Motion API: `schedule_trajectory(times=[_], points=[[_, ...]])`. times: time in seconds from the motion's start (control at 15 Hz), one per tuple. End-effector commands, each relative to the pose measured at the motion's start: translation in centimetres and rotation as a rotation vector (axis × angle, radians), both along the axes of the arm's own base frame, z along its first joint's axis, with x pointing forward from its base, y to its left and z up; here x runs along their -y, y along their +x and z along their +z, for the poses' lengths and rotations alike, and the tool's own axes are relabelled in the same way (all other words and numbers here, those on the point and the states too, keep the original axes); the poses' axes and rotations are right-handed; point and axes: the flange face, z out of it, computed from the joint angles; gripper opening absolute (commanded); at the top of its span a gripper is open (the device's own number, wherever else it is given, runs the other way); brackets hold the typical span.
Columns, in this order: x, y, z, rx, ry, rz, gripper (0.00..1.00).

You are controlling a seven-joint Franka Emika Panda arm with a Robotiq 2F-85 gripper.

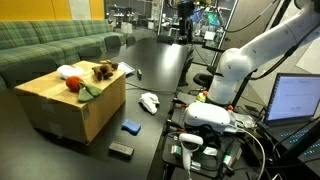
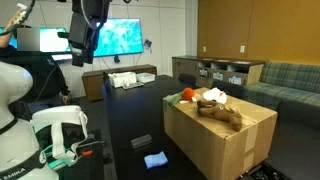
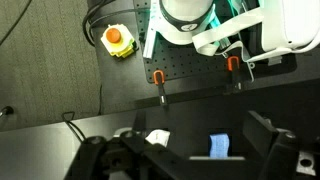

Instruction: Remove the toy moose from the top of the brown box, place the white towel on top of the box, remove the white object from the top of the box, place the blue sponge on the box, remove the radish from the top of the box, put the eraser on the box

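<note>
The white arm (image 1: pixel 250 55) is raised high over the black table (image 1: pixel 160 60). Its claw (image 2: pixel 92 35) hangs well above the surface, spread wide and empty. The toy moose (image 1: pixel 103 70), radish (image 1: pixel 72 83) and white object (image 1: pixel 65 71) sit on the brown box (image 1: pixel 60 110). The towel (image 1: pixel 149 102), blue sponge (image 1: pixel 130 126) and eraser (image 1: pixel 121 149) lie on the table beside the box. A green sofa (image 1: pixel 50 45) stands behind.

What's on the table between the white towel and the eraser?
The blue sponge lies between the white towel and the eraser, seen in an exterior view.
</note>
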Motion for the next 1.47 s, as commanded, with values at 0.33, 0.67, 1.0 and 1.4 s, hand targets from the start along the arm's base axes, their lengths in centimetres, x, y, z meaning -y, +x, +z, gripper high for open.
schedule_trajectory(times=[0.33, 0.67, 1.0, 1.4], points=[[-0.8, 1.4, -0.3, 0.012, -0.003, 0.023, 1.0], [-6.4, 8.4, -4.9, 0.05, -0.013, 0.04, 1.0], [-11.7, 16.6, -9.9, 0.099, -0.014, -0.006, 1.0], [-13.9, 23.6, -12.0, 0.19, 0.015, -0.091, 1.0]])
